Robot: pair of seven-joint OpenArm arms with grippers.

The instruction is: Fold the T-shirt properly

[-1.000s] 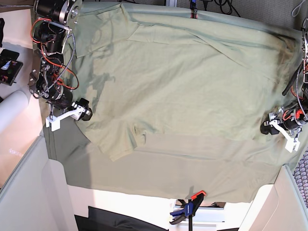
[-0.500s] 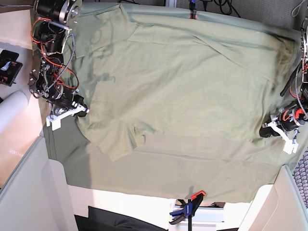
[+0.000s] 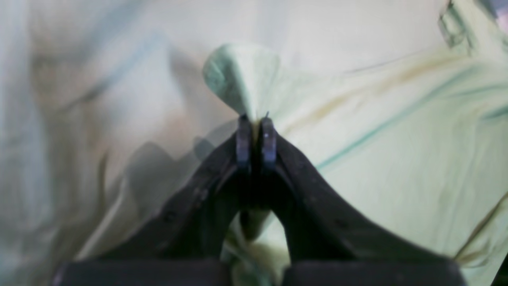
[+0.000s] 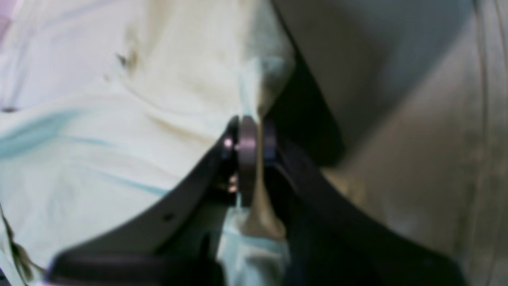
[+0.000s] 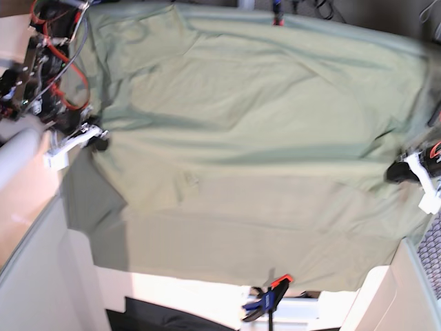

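Both pincers gripping opposite edges of the T-shirt (image 5: 248,117) over the cloth-covered bench (image 5: 234,255).

In the left wrist view, the left pincer (image 3: 256,137) is clenching a bunched tuft of the shirt's fabric between its nearly touching tips; in the right wrist view, the right pincer (image 4: 248,145) is pinching a fold of the same fabric, with darker cloth lying beside it. In the base view, an orange clamp (image 5: 279,286) is biting the near edge of the cloth sheet (image 5: 227,245), whose bare margin is lying nearest. Beyond it, the shirt is spreading across the middle, stretched between the pincers at the bench's two sides, its far edge nearing a second clamp (image 5: 277,15).
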